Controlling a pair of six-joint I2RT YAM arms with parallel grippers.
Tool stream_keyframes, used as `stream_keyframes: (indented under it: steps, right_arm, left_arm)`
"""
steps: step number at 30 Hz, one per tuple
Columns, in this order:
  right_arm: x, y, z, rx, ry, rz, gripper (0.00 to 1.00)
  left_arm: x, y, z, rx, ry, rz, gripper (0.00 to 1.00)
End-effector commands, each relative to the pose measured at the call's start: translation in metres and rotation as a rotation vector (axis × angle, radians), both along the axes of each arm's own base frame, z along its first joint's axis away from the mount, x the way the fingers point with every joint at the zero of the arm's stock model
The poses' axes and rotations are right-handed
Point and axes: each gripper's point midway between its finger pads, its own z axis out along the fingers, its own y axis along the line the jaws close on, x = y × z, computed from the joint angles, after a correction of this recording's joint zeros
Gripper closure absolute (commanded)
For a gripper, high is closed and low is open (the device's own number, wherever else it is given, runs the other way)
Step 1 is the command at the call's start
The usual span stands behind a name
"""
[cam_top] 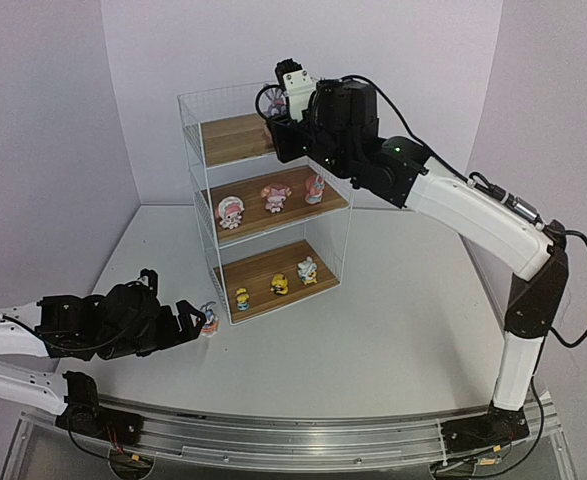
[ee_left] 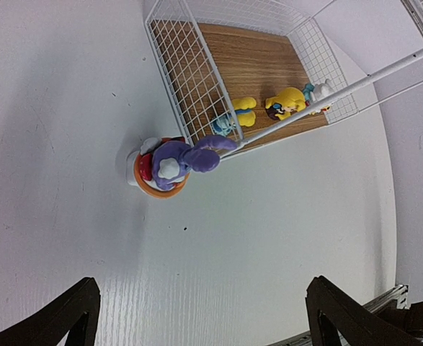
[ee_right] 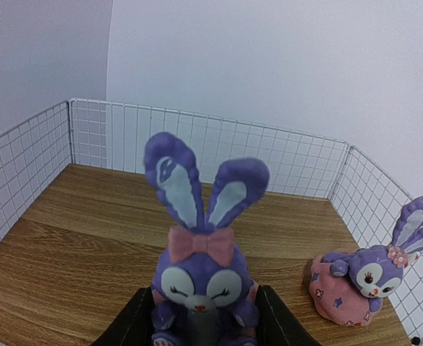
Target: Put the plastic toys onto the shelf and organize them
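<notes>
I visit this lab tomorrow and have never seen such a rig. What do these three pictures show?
Two robot arms are bolted at a table's near edge. One picture comes from a fixed camera above them; the others from a camera on each wrist. On the table stands a wire shelf with three wooden boards: pink-white figurines on the middle, small yellow ones on the bottom. The right gripper reaches the top board, a purple bunny between its fingers, a second bunny beside it; whether it grips is unclear. The left gripper is open, facing a third bunny on the table.
</notes>
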Motion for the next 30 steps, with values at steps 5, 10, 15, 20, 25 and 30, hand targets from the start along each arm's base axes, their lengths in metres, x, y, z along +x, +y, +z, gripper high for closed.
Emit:
stream_keyframes:
  steps: [5,10,15,20,25,30]
  right_arm:
    - [0.01,0.007,-0.008,-0.007,0.008,0.002,0.6]
    - [0.012,0.008,-0.011,-0.005,0.012,-0.008,0.6]
    - [0.017,0.01,-0.015,0.001,0.019,-0.018,0.58]
    - [0.02,0.012,-0.015,0.015,0.02,-0.022,0.54]
    - [0.021,0.011,-0.011,0.02,0.013,-0.027,0.47]
    - [0.02,0.011,-0.006,0.025,0.005,-0.018,0.42]
  left_arm:
    - [0.004,0.001,0.006,-0.029,-0.023,0.023,0.0]
    - [0.003,0.003,0.008,-0.035,-0.027,0.027,0.0]
    - [0.003,0.004,0.008,-0.034,-0.024,0.029,0.0]
    - [0.002,0.005,0.006,-0.037,-0.016,0.033,0.0]
    - [0.002,0.005,0.006,-0.042,-0.017,0.035,0.0]
    - [0.003,0.004,0.008,-0.045,-0.024,0.038,0.0]
